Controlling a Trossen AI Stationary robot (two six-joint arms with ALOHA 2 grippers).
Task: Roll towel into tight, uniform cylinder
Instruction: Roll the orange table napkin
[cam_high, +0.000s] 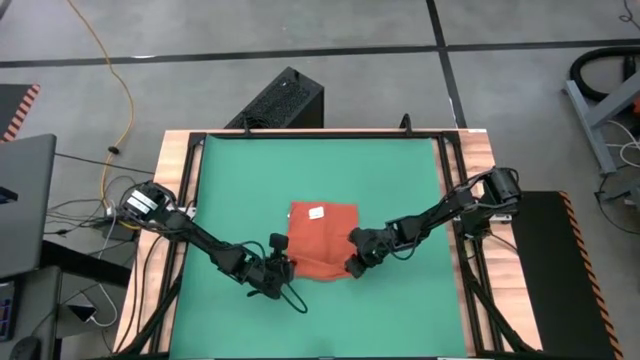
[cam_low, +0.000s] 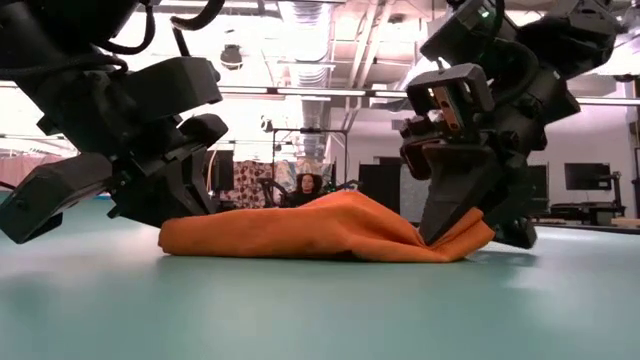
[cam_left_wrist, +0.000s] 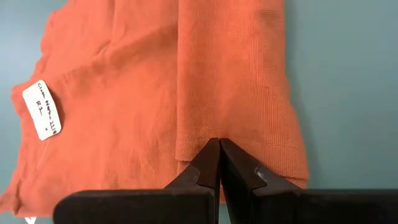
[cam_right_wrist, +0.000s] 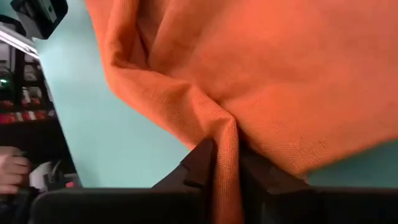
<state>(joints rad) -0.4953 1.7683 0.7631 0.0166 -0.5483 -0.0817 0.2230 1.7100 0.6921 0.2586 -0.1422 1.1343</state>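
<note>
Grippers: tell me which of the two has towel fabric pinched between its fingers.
The right gripper: a fold of the towel runs between its fingers. The left gripper is shut with its tips together, only resting against the cloth's edge.

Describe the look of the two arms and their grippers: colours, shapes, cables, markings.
Both arms are dark, near-black, built of slim jointed links running from bulkier bases at the table's side edges. The left gripper and right gripper each end in two flat, tapering black fingers on a blocky body. A thin black cable loops beside the left gripper. Pale markings show near the left arm's base. No other markings are legible.
</note>
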